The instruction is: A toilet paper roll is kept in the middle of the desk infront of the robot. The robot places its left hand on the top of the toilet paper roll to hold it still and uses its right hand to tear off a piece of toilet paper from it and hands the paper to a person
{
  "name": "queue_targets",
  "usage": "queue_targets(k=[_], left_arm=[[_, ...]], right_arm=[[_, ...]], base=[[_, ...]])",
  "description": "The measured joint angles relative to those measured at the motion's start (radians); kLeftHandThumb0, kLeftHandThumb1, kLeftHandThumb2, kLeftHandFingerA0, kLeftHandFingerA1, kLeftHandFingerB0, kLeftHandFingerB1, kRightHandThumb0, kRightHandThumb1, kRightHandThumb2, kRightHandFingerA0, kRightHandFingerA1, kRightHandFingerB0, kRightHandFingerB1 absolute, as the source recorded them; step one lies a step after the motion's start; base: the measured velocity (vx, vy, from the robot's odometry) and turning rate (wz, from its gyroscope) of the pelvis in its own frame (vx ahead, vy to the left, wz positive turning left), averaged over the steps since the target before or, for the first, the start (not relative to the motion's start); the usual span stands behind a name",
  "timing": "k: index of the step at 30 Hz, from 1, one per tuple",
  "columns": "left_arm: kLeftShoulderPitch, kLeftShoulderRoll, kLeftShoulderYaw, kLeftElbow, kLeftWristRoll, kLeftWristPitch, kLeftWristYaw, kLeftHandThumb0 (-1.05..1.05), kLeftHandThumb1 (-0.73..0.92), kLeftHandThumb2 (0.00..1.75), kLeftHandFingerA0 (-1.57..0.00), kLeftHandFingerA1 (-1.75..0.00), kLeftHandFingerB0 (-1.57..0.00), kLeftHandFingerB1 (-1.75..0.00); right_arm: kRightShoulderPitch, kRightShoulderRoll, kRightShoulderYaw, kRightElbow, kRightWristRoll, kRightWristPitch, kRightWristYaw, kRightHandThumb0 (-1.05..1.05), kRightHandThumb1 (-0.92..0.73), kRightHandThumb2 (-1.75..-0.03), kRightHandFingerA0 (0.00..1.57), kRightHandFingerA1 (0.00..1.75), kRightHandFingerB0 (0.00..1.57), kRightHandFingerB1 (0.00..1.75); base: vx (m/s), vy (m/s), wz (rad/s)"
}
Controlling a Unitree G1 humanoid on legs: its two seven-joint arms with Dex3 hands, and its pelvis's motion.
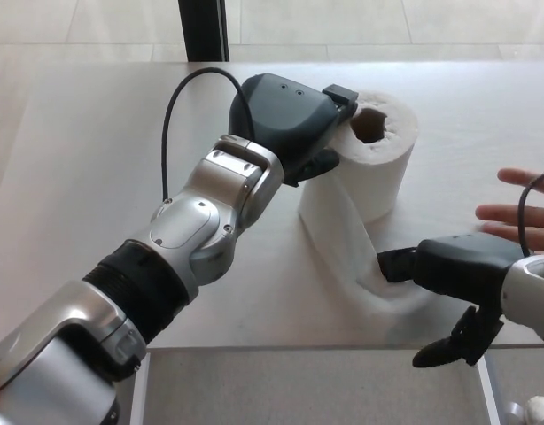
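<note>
White paper is the toilet paper roll [378,150], upright in the middle of the desk [95,177], where my left hand [290,119] presses its top to keep it still, while my right hand [454,274] closes its fingers on the loose strip [343,230] to tear it for the person's hand [520,212].

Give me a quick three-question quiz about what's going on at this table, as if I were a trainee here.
1. True or false: the left hand rests against the toilet paper roll.
2. Where does the loose paper tail lead? A) off the desk's far edge B) down toward the right hand
3. Whose fingers show at the right edge?

Key: 1 true; 2 B; 3 a person's hand.
</note>
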Motion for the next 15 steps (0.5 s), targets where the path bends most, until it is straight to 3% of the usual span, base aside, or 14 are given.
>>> queue_targets(k=[1, 2, 3, 4, 5, 6, 7, 8, 9, 10, 11, 14, 15], left_arm=[[0.0, 0.0, 0.0, 0.001, 0.0, 0.0, -0.001, -0.58, 0.89, 0.66, -0.67, -0.77, -0.48, -0.46], [0.0, -0.001, 0.0, 0.002, 0.0, 0.0, -0.002, -0.58, 0.89, 0.66, -0.67, -0.77, -0.48, -0.46], [-0.001, -0.001, 0.0, 0.002, 0.0, 0.0, -0.004, -0.57, 0.88, 0.66, -0.67, -0.8, -0.49, -0.46], [-0.002, -0.001, 0.0, 0.002, 0.0, 0.0, -0.005, -0.57, 0.89, 0.66, -0.65, -0.73, -0.49, -0.46], [-0.002, 0.0, 0.0, 0.002, 0.0, 0.0, -0.007, -0.57, 0.89, 0.66, -0.65, -0.73, -0.49, -0.46], [-0.003, -0.001, 0.0, 0.002, 0.0, 0.0, -0.008, -0.57, 0.89, 0.66, -0.64, -0.71, -0.48, -0.45], [-0.003, -0.001, 0.0, 0.001, 0.0, 0.0, -0.009, -0.57, 0.9, 0.67, -0.67, -0.72, -0.49, -0.46], [-0.003, -0.001, 0.0, 0.002, 0.0, 0.0, -0.01, -0.57, 0.9, 0.66, -0.66, -0.72, -0.49, -0.46], [-0.003, -0.001, 0.0, 0.002, 0.0, 0.0, -0.01, -0.57, 0.9, 0.66, -0.66, -0.72, -0.49, -0.46], [-0.003, -0.002, 0.0, 0.002, 0.0, 0.0, -0.01, -0.57, 0.89, 0.66, -0.71, -0.8, -0.5, -0.46], [-0.003, -0.002, 0.0, 0.002, 0.0, 0.0, -0.01, -0.57, 0.89, 0.66, -0.7, -0.78, -0.5, -0.47], [-0.003, -0.003, 0.0, 0.002, 0.0, 0.0, -0.009, -0.57, 0.9, 0.66, -0.69, -0.76, -0.51, -0.48], [-0.003, -0.003, 0.0, 0.002, 0.0, 0.0, -0.009, -0.57, 0.9, 0.66, -0.7, -0.77, -0.51, -0.48]], right_arm=[[-0.014, -0.004, 0.016, 0.0, -0.026, 0.005, 0.011, -0.37, -0.62, -0.6, 0.68, 1.37, 0.26, 0.38], [-0.021, -0.007, 0.027, 0.0, -0.046, 0.011, 0.018, -0.37, -0.62, -0.6, 0.68, 1.37, 0.26, 0.38], [-0.021, -0.009, 0.037, 0.0, -0.063, 0.017, 0.023, -0.26, -0.63, -0.58, 0.8, 1.58, 0.44, 0.43], [-0.017, -0.009, 0.045, 0.001, -0.077, 0.022, 0.024, -0.24, -0.57, -0.59, 0.81, 1.57, 0.73, 0.58], [-0.004, -0.008, 0.047, -0.001, -0.097, 0.025, 0.013, -0.24, -0.57, -0.59, 0.81, 1.57, 0.73, 0.58], [0.003, -0.007, 0.046, -0.003, -0.111, 0.026, 0.0, -0.35, -0.64, -0.63, 0.87, 1.68, 0.83, 0.72], [0.011, -0.005, 0.043, -0.004, -0.127, 0.026, -0.018, -0.43, -0.56, -0.96, 1.21, 1.4, 0.76, 0.9], [0.021, -0.003, 0.04, -0.005, -0.143, 0.026, -0.037, -0.37, -0.76, -0.62, 0.98, 1.75, 0.79, 1.14], [0.03, 0.0, 0.037, -0.005, -0.154, 0.026, -0.053, -0.37, -0.76, -0.62, 0.98, 1.75, 0.79, 1.14], [0.041, 0.004, 0.037, -0.004, -0.165, 0.026, -0.069, -0.4, -0.6, -1.0, 1.16, 1.35, 0.79, 1.04], [0.057, 0.009, 0.036, -0.004, -0.18, 0.026, -0.091, -0.31, -0.74, -0.71, 0.97, 1.75, 0.77, 1.1], [0.093, 0.032, 0.034, -0.002, -0.207, 0.026, -0.137, -0.3, -0.71, -0.74, 1.02, 1.75, 0.81, 1.08], [0.107, 0.042, 0.032, 0.0, -0.216, 0.025, -0.157, -0.28, -0.65, -0.85, 1.07, 1.75, 0.87, 0.99]], base=[[0.0, 0.0, 0.0], [0.0, 0.0, 0.0], [0.0, 0.0, 0.0], [0.0, 0.0, 0.0], [0.0, 0.0, 0.0], [0.0, 0.0, 0.0], [0.0, 0.0, 0.0], [0.0, 0.0, 0.0], [0.0, 0.0, 0.0], [0.0, 0.0, 0.0], [0.0, 0.0, 0.0], [0.0, 0.0, 0.0], [0.0, 0.0, 0.0]])
